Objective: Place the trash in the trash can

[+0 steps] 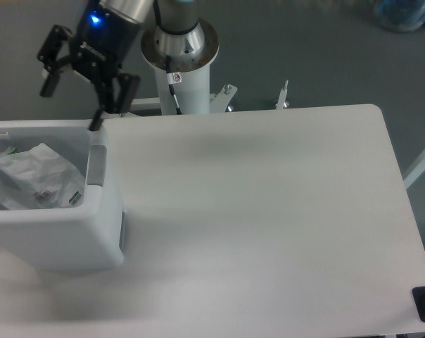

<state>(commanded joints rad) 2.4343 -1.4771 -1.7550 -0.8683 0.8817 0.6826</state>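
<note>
tool (70, 105) spread wide, above trash can (93, 232)

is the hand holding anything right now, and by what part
Nothing is held. The hand is open and empty above the back edge of the trash can; the plastic bag lies loose inside the can, apart from the fingers.

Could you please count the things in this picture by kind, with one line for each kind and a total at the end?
Plastic bag, lying in the bin: 1
White trash can: 1
Robot tool, open and empty: 1
White table: 1
Water bottle: 0 visible; whether one lies hidden under the bag cannot be told
Total: 4
</note>
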